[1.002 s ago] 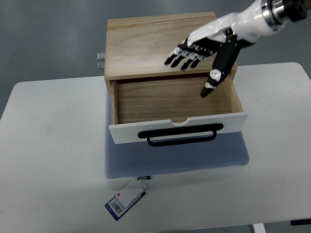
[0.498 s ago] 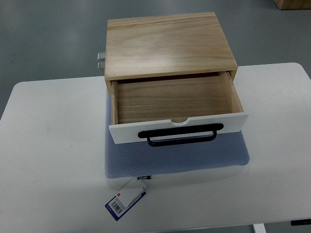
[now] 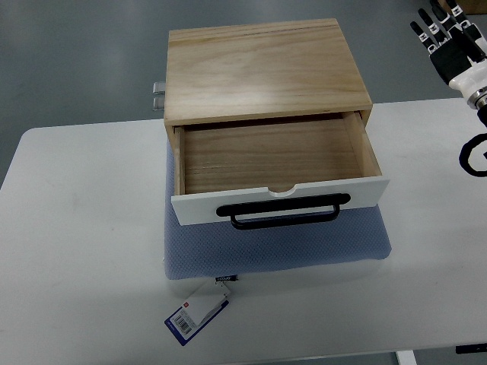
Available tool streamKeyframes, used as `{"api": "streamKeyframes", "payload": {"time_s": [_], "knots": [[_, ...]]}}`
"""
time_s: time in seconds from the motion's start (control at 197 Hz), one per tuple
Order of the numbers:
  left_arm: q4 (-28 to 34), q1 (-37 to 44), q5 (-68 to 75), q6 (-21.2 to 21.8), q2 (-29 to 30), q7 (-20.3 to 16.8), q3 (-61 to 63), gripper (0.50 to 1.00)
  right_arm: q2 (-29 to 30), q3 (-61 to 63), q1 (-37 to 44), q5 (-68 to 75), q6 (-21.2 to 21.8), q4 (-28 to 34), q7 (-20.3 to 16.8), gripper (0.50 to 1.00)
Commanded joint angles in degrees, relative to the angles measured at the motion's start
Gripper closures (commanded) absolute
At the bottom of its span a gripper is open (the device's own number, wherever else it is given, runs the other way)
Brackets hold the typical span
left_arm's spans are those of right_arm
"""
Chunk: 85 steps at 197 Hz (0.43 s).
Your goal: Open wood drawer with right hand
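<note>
White tabletop (image 3: 76,228) fills most of my view, with grey floor (image 3: 76,61) showing beyond it along the top of the frame. Starting at the lower left of centre, I see a small blue-and-white tag (image 3: 195,313) with a barcode and a red mark lying flat on the table, attached at the front edge of a blue-grey mat (image 3: 274,247). That mat sits under the wood drawer box (image 3: 262,68), which occupies the middle of the frame. On the box's left side, near its rear corner, a small metal fitting (image 3: 157,95) sticks out.

I can see the drawer (image 3: 270,156) pulled well out toward the bottom of the frame, its bare wooden floor fully exposed. Its front panel (image 3: 365,190) is white with a shallow notch in the top edge, and a black bar handle (image 3: 283,211) runs across the panel, hanging over the mat.

Moving to the far upper right corner, my right hand (image 3: 450,42) shows at the edge of the frame, well apart from the drawer and from the handle. Its black fingers (image 3: 430,30) are extended and slightly spread, pointing up toward the top edge, and they hold nothing. Just below it, a black ring-shaped part (image 3: 473,156) of the arm is cut off by the right edge.
</note>
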Motion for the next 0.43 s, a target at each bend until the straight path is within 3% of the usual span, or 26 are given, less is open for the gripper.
{"api": "streamKeyframes", "payload": {"time_s": [0.0,0.427], "knots": [[-0.01,0.0,-0.08,0.0,0.0,0.01,-0.05,0.5,2.1,1.94,-1.95,0.99,0.0,-0.09,0.12,0.556],[-0.09,0.0,-0.08,0.0,0.0,0.01,-0.05,0.5,3.5,2.82,-3.27,0.9,0.0,0.0,0.12,0.556]]}}
